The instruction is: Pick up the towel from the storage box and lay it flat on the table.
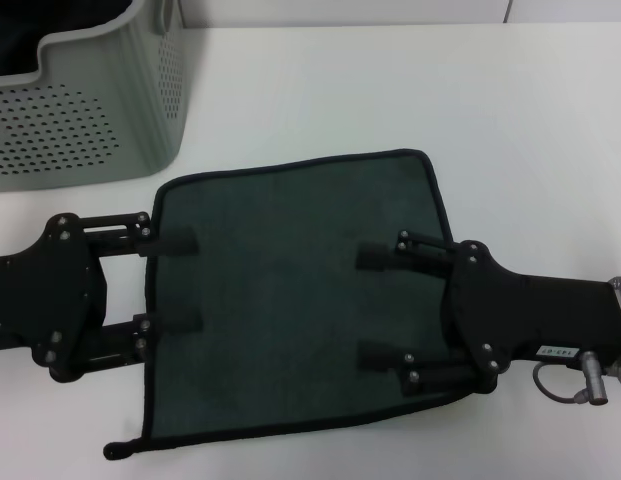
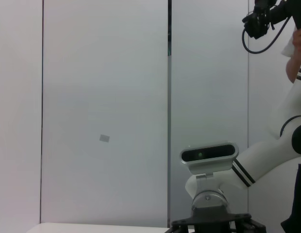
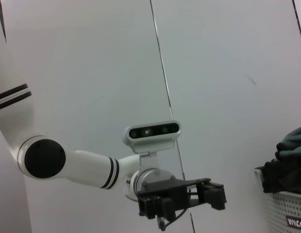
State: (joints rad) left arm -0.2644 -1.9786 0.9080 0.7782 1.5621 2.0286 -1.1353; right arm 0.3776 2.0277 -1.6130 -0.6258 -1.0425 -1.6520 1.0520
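Both hands released: left hand (image 1: 170, 282) at 9 o'clock, right hand (image 1: 380, 306) at 3, over dark green plush towel (image 1: 290, 300) spread on white desk (image 1: 390, 90). Soft, light, limp; pinch piped edge corners.

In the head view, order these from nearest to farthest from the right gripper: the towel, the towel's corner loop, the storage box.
1. towel, directly under the right gripper.
2. corner loop, at the towel's near-left corner.
3. storage box, far left on the table.

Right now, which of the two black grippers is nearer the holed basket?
The left gripper, at the towel's edge just below the storage box. The right gripper lies over the towel's opposite side, farther away.
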